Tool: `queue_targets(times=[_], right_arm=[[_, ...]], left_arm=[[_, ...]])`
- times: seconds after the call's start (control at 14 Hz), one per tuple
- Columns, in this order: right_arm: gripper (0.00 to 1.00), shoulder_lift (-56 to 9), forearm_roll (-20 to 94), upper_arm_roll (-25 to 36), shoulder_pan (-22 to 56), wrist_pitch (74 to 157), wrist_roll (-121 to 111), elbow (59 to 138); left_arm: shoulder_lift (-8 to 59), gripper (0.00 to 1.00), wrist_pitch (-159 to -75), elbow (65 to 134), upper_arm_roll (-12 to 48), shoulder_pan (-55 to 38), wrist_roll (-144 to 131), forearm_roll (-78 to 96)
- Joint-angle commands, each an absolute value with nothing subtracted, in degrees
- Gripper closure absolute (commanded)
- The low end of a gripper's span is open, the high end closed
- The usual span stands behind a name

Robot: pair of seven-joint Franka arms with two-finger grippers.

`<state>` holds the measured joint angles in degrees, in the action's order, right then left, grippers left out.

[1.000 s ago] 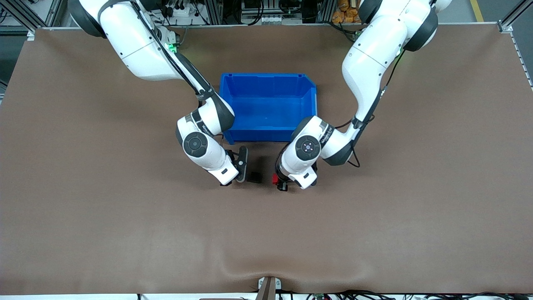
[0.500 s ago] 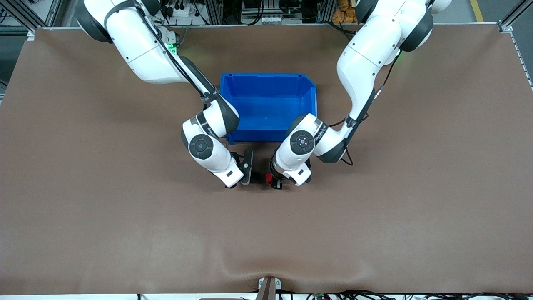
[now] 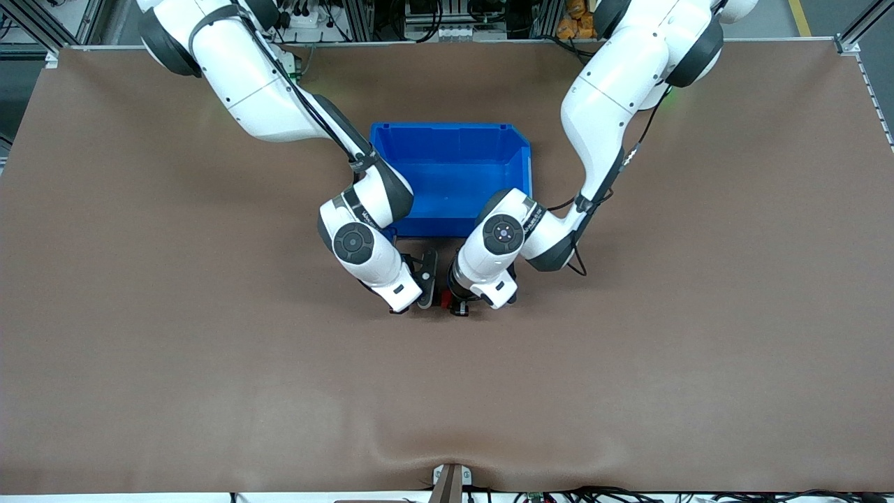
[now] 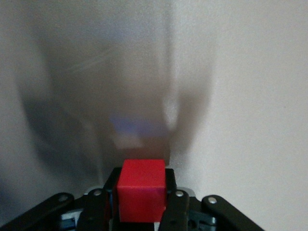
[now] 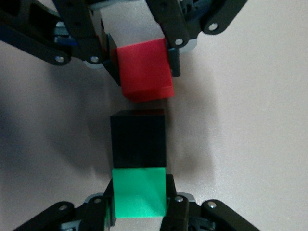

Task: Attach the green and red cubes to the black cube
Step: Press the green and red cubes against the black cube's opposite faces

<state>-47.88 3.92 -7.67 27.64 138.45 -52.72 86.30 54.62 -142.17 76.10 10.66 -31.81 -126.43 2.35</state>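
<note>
In the right wrist view my right gripper is shut on the green cube. The green cube's face touches the black cube, which is stuck to it off the table. My left gripper is shut on the red cube, a small gap away from the black cube's other face. The three cubes are roughly in a line. In the left wrist view the red cube sits between my left gripper's jaws. In the front view both grippers meet just in front of the blue bin; only the red cube shows there.
The blue bin stands open just farther from the front camera than the grippers. Both forearms hang over its near corners. Brown table mat spreads on all sides.
Both grippers moved toward each other. The right gripper carried the green cube with the black cube stuck to it. The left gripper carried the red cube up close to the black cube.
</note>
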Motion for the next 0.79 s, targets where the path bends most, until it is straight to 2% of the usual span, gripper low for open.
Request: queue_targets(times=[0.0,0.57,0.64,0.71], right_arm=[[0.00,-49.31,3.69,-7.12,28.13,137.64,-51.68,84.38],[0.00,-46.41,3.87,-7.29,24.88,133.25,-52.20,84.29],[0.00,-45.36,3.95,-7.29,24.26,131.68,-52.21,84.29],[0.00,-44.22,3.96,-7.21,23.74,129.83,-52.12,84.29]], left_arm=[[57.22,1.00,-143.88,74.79,10.37,-32.61,-127.35,3.69],[57.04,0.98,-143.88,74.88,10.37,-32.34,-126.74,3.60],[56.87,0.77,-143.88,74.97,10.37,-32.26,-126.65,3.52],[56.60,0.40,-143.70,75.14,10.28,-32.26,-126.13,3.08]])
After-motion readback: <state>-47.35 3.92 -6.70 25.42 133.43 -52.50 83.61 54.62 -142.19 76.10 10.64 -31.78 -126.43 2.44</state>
